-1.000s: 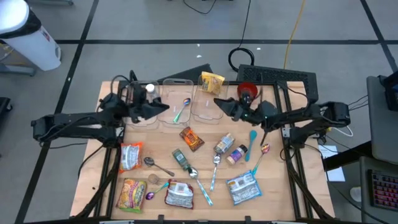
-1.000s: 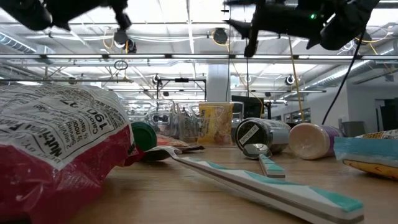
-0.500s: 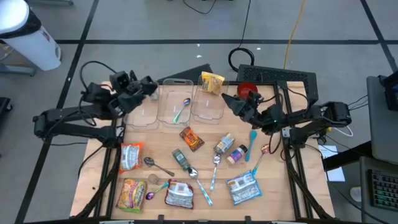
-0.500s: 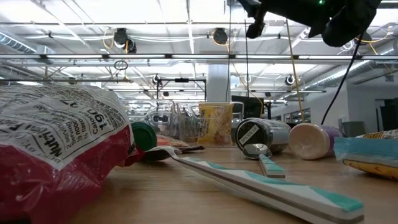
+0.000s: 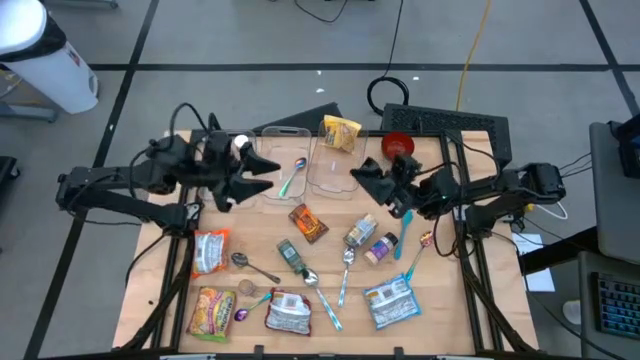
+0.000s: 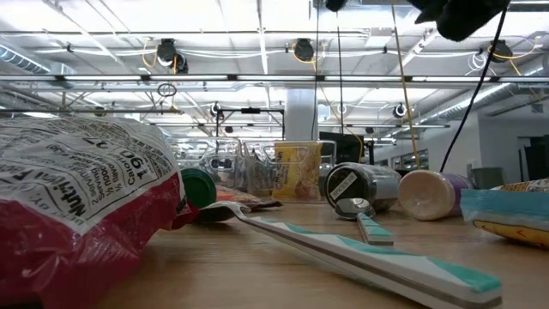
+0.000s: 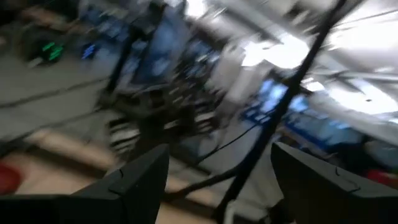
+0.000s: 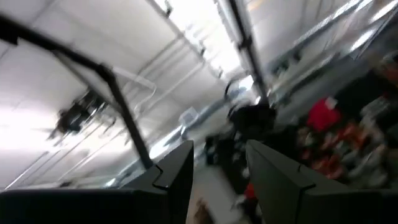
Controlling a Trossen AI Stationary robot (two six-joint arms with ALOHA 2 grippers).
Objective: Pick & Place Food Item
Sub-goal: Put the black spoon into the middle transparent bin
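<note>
Clear plastic bins (image 5: 283, 168) are sitting in a row along the upper middle of the high view, and as far as we can see they are holding a spoon (image 5: 292, 177) in the middle one and a snack bag in the right one. A yellow snack bag (image 5: 340, 132) is lying at the far end of the right bin, inside it.

We are judging that nearly all of the placing is still waiting to be done. Food packets are lying spread over the wooden desk (image 5: 450, 260): an orange-brown packet (image 5: 308, 223) at centre, a red-and-white bag (image 5: 211, 250) at the left, a yellow bag (image 5: 212, 312) at lower left, two grey pouches (image 5: 288, 312) and (image 5: 390, 302) along the lower edge, with jars (image 5: 361, 232) and loose spoons between them.

Our left gripper (image 5: 250, 178) is hovering over the left bin with its jaws standing apart and nothing between them in the left wrist view. Our right gripper (image 5: 362, 180) is hanging near the right bin's right edge; its jaws are showing a narrow gap in the right wrist view, and we are seeing nothing held there.

Neither arm is carrying food now, so we are taking this as a pause between picks, with the next item yet to be chosen.
</note>
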